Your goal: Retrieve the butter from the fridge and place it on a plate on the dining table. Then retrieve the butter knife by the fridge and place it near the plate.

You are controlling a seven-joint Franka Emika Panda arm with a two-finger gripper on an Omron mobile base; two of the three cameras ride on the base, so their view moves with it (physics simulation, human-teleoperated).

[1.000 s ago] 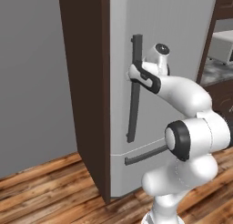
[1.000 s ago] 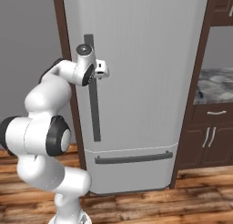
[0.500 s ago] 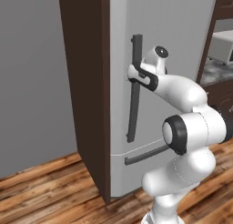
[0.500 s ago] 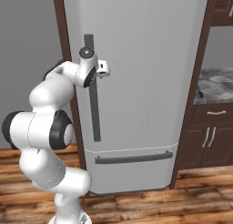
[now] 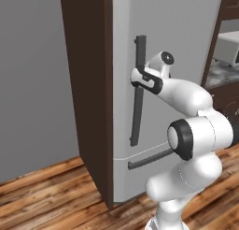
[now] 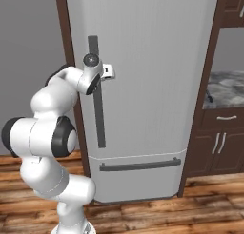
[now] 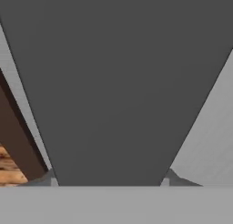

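Observation:
The light-grey fridge point(image 5: 186, 28) point(image 6: 157, 62) stands shut in front of me. My gripper point(image 5: 136, 77) point(image 6: 97, 75) is at the upper part of its dark vertical bar handle point(image 5: 137, 112) point(image 6: 99, 119). In the hand view the handle point(image 7: 116, 82) looms very close, and the gripper point(image 7: 109, 177) is open with one fingertip point(image 7: 51, 176) on each side of the bar. The butter, the plate, the dining table and the butter knife are out of view.
A dark brown cabinet panel point(image 5: 88, 84) flanks the fridge on the left, beside a grey wall. To the right are a marbled counter point(image 6: 226, 88) over brown cabinet doors point(image 6: 219, 142) and a white appliance point(image 5: 228, 46). The drawer's bar handle point(image 6: 140, 165) lies low. The floor is wood point(image 5: 42, 191).
The hand has crept a little closer to the fridge handle and now straddles it. The fridge door stays shut.

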